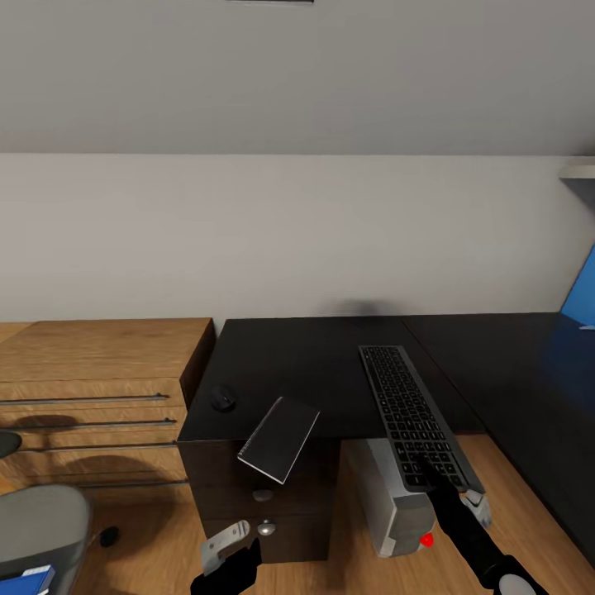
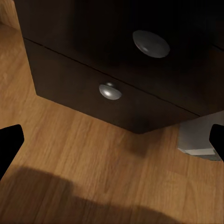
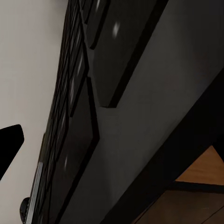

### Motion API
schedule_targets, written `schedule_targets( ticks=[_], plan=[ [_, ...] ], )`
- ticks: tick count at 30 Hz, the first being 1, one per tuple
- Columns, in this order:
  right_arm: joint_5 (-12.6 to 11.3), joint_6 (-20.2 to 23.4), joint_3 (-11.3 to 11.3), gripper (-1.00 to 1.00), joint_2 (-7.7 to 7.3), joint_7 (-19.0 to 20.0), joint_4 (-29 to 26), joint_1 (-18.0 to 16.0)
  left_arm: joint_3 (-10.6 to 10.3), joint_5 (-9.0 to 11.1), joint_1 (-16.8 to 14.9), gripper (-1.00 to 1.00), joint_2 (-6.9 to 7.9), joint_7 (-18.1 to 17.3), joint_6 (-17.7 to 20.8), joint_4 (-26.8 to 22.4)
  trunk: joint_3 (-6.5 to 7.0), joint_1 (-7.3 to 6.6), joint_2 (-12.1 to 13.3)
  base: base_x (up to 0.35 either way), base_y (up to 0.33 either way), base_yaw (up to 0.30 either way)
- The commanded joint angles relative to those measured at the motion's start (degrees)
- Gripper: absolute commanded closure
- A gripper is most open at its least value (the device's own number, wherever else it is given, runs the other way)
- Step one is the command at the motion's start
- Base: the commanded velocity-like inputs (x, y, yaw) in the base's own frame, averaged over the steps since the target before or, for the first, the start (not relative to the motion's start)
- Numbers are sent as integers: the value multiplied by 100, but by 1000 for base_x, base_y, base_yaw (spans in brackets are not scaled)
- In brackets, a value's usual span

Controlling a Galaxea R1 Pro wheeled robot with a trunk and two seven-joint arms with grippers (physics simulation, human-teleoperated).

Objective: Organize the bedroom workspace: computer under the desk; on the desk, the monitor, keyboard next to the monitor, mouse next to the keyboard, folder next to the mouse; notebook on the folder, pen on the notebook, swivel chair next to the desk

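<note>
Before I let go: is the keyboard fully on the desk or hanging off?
Hanging off. The keyboard has its far part on the desk, and its near end sticks past the front edge, above the computer, where the right gripper is.

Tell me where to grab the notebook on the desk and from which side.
Grip the notebook by its near edge, coming from the robot's side: that edge overhangs the desk front above the drawers, so fingers could likely close above and below it.

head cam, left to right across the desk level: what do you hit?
Wooden chest of drawers → mouse → notebook hanging over the desk front edge → keyboard, near end at the right gripper → blue screen edge.
</note>
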Motion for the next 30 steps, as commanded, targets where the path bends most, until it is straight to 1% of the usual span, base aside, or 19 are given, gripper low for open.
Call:
schedule_targets(
  ticks=[1,4,5,19,28,30],
  plan=[
    [-55,44,-9,-100,1,11,0,-2,-9,13,-3,-100,4,34,23,-11,-5,0,-2,1,0,0],
    [-57,44,-9,-100,4,11,0,-2,-9,13,-3,-100,4,34,23,-11,-5,0,-2,0,0,0],
    [-59,41,-9,100,5,11,-3,-2,-9,13,-3,-100,4,35,23,-11,-5,0,-2,0,0,0],
    [-62,43,-9,100,1,10,-9,-2,-9,13,-3,-100,4,39,23,-11,-5,0,-2,0,0,0],
    [-62,44,-15,100,1,0,-51,-2,-9,13,-2,-100,4,43,15,-11,157,-198,358,0,0,0],
    [-62,44,-20,100,1,-28,-163,-2,-9,13,-2,-100,4,43,14,-11,193,-242,439,0,0,0]
  ],
)
